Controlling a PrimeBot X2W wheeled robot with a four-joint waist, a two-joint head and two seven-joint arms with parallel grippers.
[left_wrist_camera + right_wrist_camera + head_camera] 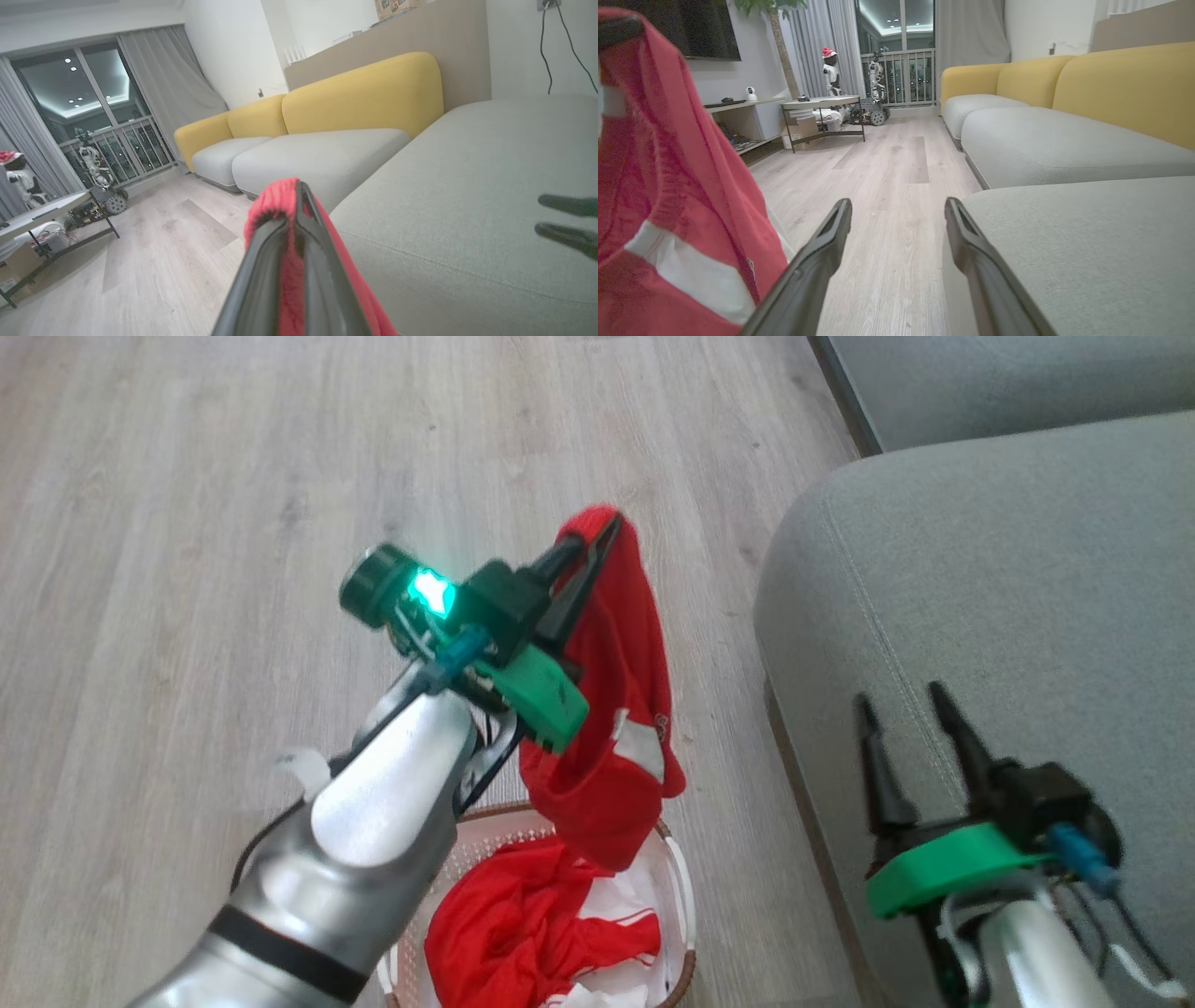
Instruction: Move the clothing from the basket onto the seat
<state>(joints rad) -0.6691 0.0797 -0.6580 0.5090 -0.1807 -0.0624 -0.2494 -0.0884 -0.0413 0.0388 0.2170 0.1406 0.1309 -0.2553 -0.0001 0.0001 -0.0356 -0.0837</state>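
Note:
My left gripper [611,527] is shut on a red garment [621,709] of the clothing, which hangs from its fingertips above the basket [681,887], white trim showing low on it. In the left wrist view red fabric [292,261] is pinched between the two dark fingers. More red and white clothing [532,924] lies in the cream basket on the floor. The grey-green seat [980,597] is to the right of the basket. My right gripper [901,700] is open over the seat's front edge, nothing between its fingers [831,233]. The hanging garment [668,186] shows at the left of the right wrist view.
Pale wood floor [233,523] stretches left and ahead. A long sofa with yellow backs [364,93] and grey cushions runs beyond the seat. A low table [822,105] and two robots stand far off by the window.

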